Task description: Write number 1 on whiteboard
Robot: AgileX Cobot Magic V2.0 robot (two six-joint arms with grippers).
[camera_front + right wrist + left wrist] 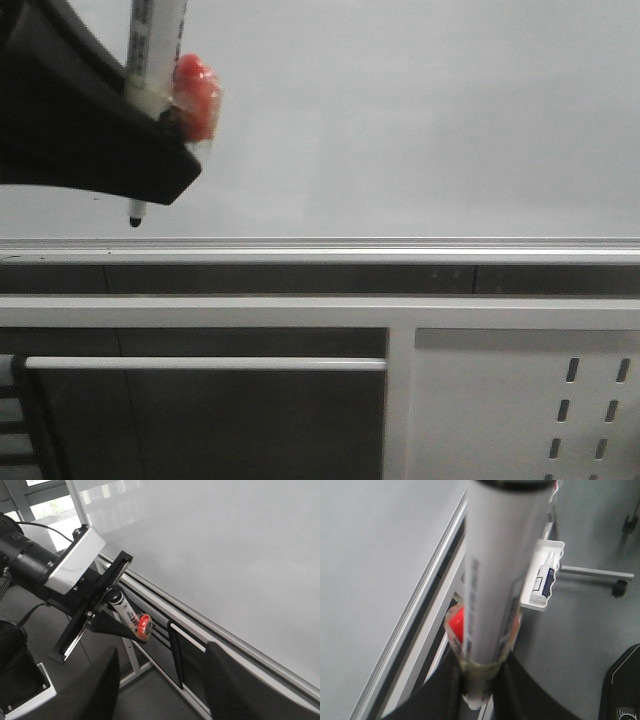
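Front view shows the left hand [150, 150] pinching a marker [155, 50], tip low by the blank whiteboard [420, 120], right hand [162, 680] out of frame; next, I reckon, pressing the tip on.

The marker [152, 60] runs off the front view's top edge, its print too blurred to read — in the left wrist view it fills the centre, out of focus. The left gripper [135, 150] is cropped at upper left — finger gap hidden.
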